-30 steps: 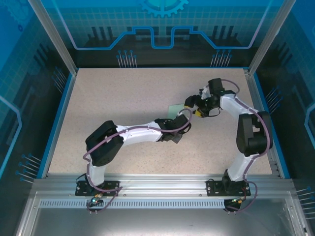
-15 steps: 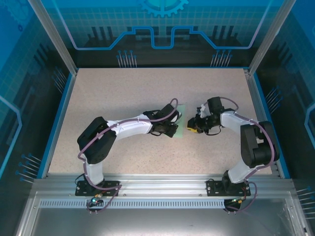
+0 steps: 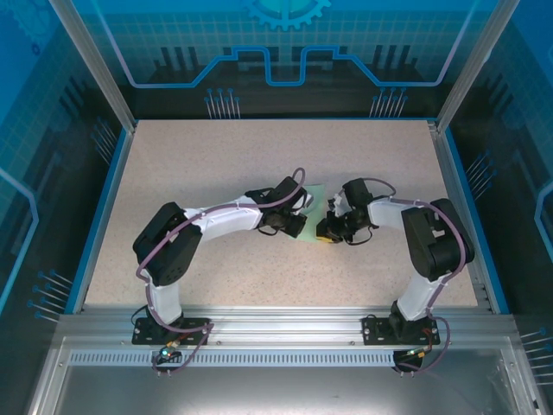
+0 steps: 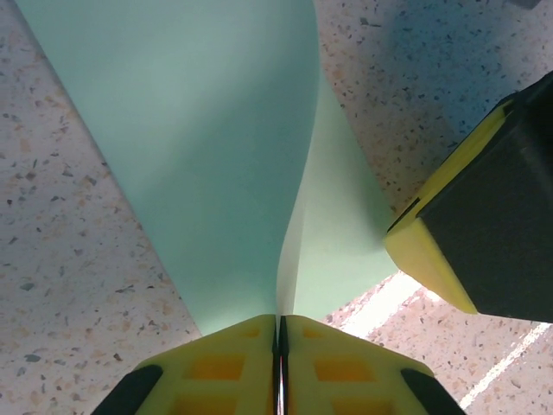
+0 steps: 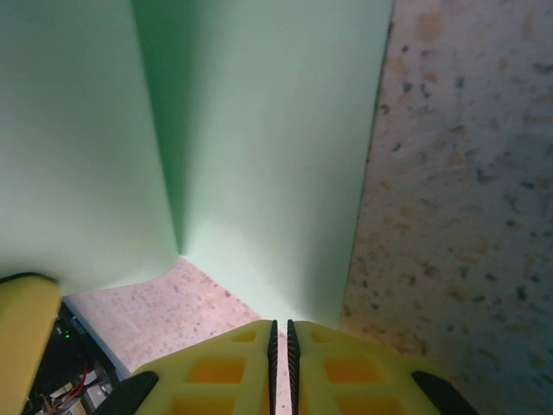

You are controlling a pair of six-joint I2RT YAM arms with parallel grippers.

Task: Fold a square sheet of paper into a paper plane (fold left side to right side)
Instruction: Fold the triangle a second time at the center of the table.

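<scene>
With the left gripper [image 4: 279, 333] pinched nearly closed on an edge of the square sheet of paper [image 4: 207, 130], which bows up just ahead of its fingertips, the left-to-right fold seems begun; next, the left-held edge must cross over and align.

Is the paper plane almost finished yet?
Not nearly. Done: the left gripper has hold of the green paper. In hand: the left gripper is shut on one edge, so the sheet bends upward in a soft curve, and the right gripper is at a corner without holding it. Left: no sharp crease shows and nothing looks like a pointed dart, so the folds are not yet made.
</scene>
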